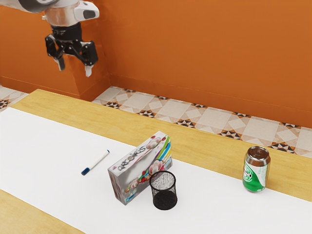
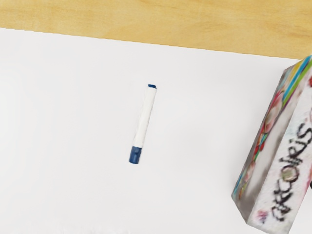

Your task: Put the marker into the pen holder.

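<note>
Because the slim white marker with a blue cap [image 1: 96,162] lay flat on the white sheet [image 1: 46,141], touched by nothing but that surface, the step in hand was judged to be the approach before the grasp. Near it, with a gap between, stood the upright, brightly printed cardboard box [image 1: 141,168]. Beyond the box from the marker was the black wire-mesh pen holder [image 1: 164,192], upright and open at the top; whether box and holder touched could not be told. Well apart, past the holder, stood the green-and-white soda can [image 1: 256,170]. The black two-finger gripper [image 1: 75,70] hung high above the wooden table [image 1: 53,100], fingers apart, nothing between them.

Next move, as judged: descend over the marker's middle, turn so the fingers would close across the barrel, then grip and lift. Carry would need to clear the box top, since a low path risked knocking box or holder. Before release, the marker would need tipping towards vertical over the holder's mouth
</note>
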